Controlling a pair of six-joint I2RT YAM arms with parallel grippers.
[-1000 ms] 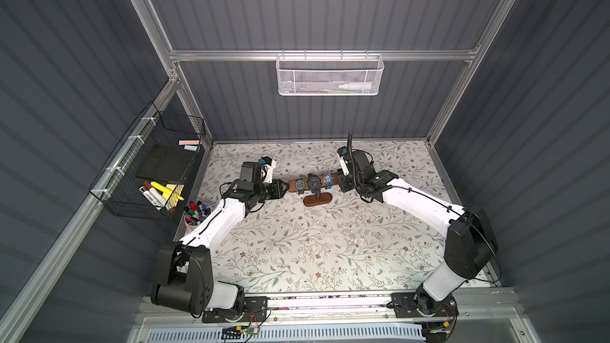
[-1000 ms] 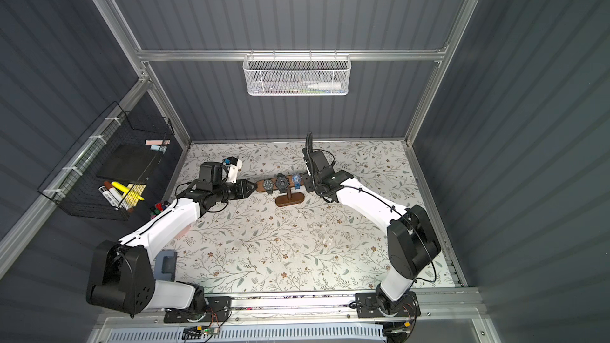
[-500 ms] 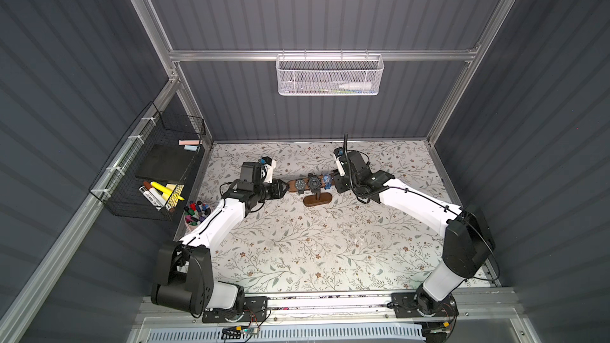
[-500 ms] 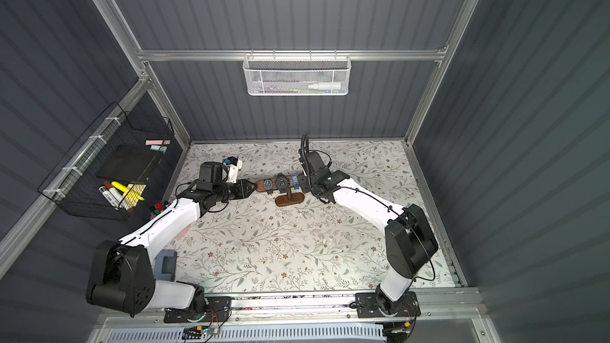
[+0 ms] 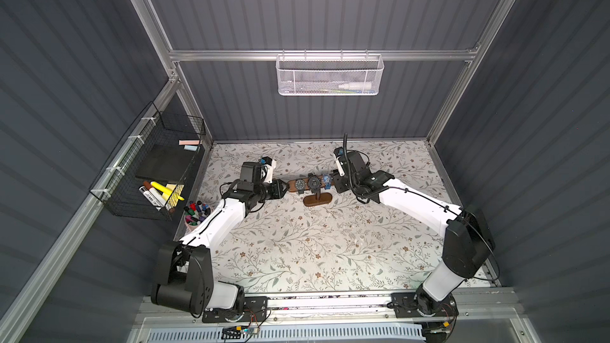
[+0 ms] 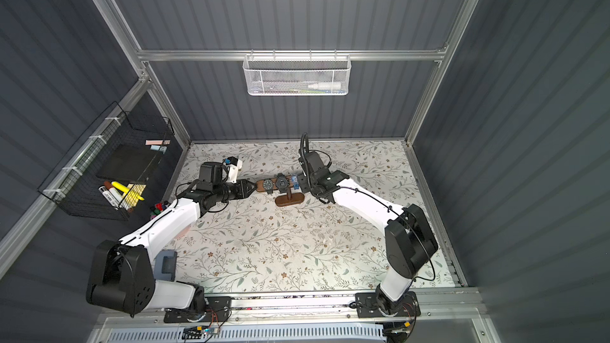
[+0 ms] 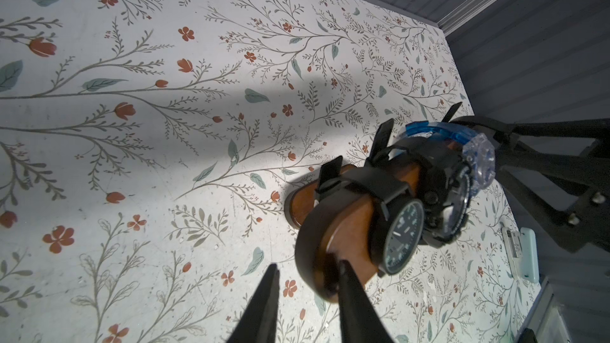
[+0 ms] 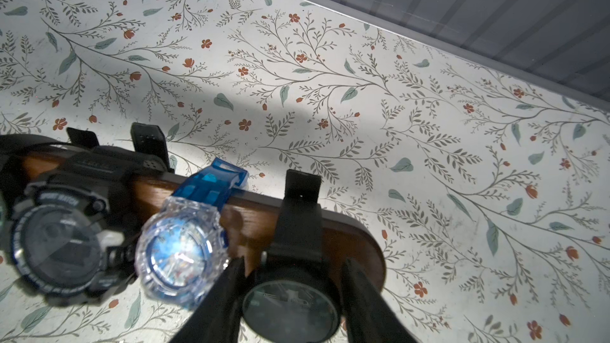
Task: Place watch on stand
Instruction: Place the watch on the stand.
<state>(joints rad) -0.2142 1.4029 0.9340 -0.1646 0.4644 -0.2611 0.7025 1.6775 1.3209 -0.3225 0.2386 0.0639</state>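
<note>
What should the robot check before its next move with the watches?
1. Strap of the black watch looped over the stand bar: ok.
2. Fingers of the right gripper sit either side of that watch; gripping or free: cannot tell.
3. The left gripper is at the bar's other end; clamped on it: cannot tell.
4. Stand's base resting on the table: ok.
5. The clear blue watch and sport watch hanging on the bar: ok.

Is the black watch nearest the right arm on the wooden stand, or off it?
On. The strap of the black watch wraps over the bar of the stand in the right wrist view.
</note>
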